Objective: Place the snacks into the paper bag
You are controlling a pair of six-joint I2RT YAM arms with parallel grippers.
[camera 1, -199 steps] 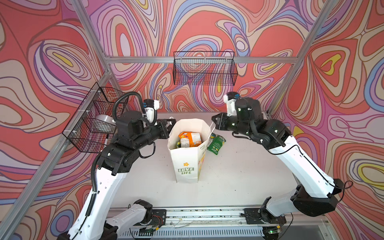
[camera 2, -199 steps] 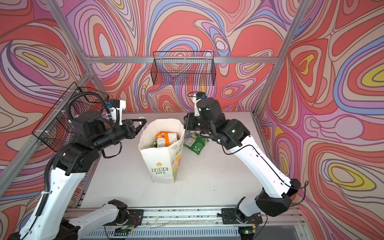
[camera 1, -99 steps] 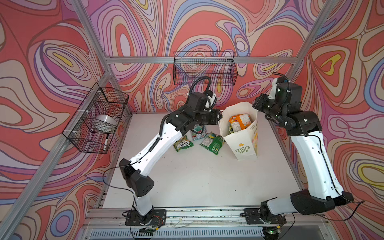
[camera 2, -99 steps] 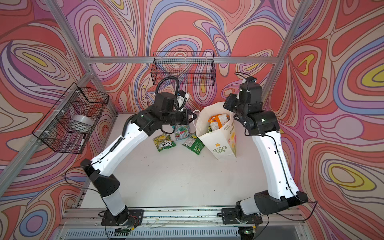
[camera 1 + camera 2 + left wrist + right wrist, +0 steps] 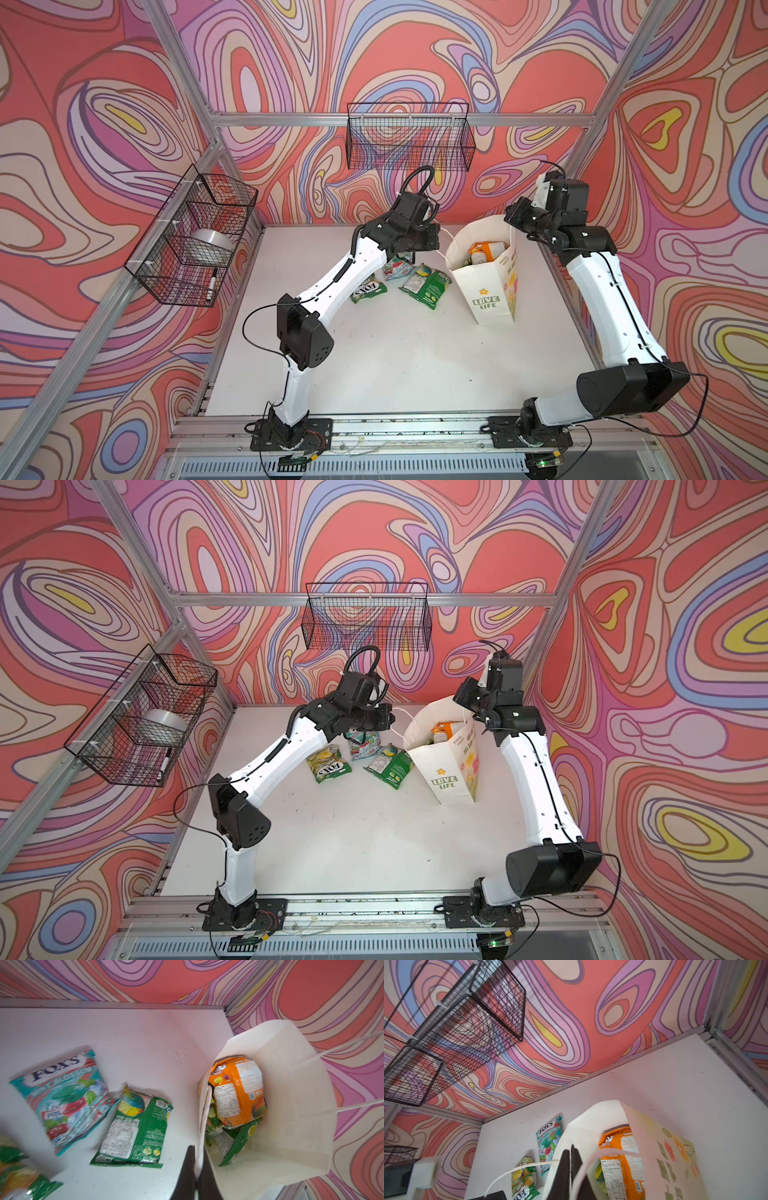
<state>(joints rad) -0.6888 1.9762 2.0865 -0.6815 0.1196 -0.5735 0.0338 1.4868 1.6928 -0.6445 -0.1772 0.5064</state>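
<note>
The white paper bag (image 5: 486,291) (image 5: 446,771) stands at the back right of the table, its mouth held wide. My left gripper (image 5: 437,240) (image 5: 196,1160) is shut on the bag's left handle, with the cord pinched between the fingers. My right gripper (image 5: 511,218) (image 5: 571,1159) is shut on the bag's right handle. An orange snack (image 5: 482,252) (image 5: 236,1093) and a green one (image 5: 239,1142) lie inside. Left of the bag on the table lie three snacks: teal-red (image 5: 397,268) (image 5: 64,1101), green face down (image 5: 424,284) (image 5: 135,1130) and yellow-green (image 5: 366,289) (image 5: 523,1178).
A black wire basket (image 5: 409,141) hangs on the back wall above the grippers. Another basket (image 5: 195,241) on the left wall holds a tape roll (image 5: 212,241) and a marker (image 5: 212,286). The bag stands close to the table's right edge (image 5: 557,282).
A second ago the bag stood at the table's middle between both arms. It now stands at the back right, both grippers on its handles. Since half a second ago both arms have shifted a little.
</note>
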